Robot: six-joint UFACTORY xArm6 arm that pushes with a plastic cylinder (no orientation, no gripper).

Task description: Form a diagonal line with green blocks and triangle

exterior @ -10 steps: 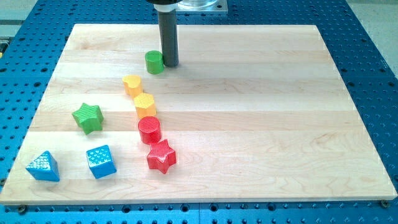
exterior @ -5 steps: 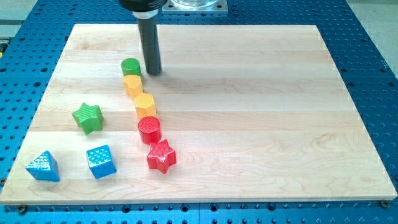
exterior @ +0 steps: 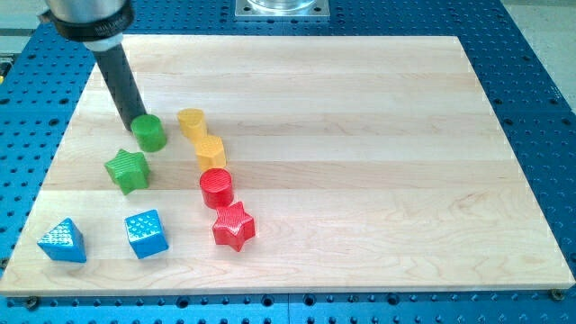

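A green cylinder (exterior: 148, 133) stands left of centre on the wooden board. My tip (exterior: 132, 123) is at its upper left edge, touching or nearly touching it. A green star (exterior: 127, 170) lies just below and left of the cylinder. A blue triangle (exterior: 61, 240) sits near the board's bottom left corner. The cylinder, the star and the triangle run roughly along a slant from upper right to lower left.
Two yellow blocks (exterior: 191, 121) (exterior: 210, 150), a red cylinder (exterior: 216, 188) and a red star (exterior: 233, 225) form a column right of the green cylinder. A blue cube (exterior: 146, 234) sits right of the triangle. The board (exterior: 378, 162) lies on a blue perforated table.
The green cylinder has been pushed down and to the left, from near the board's top to just above the green star. My tip has swung from its right side to its upper left.
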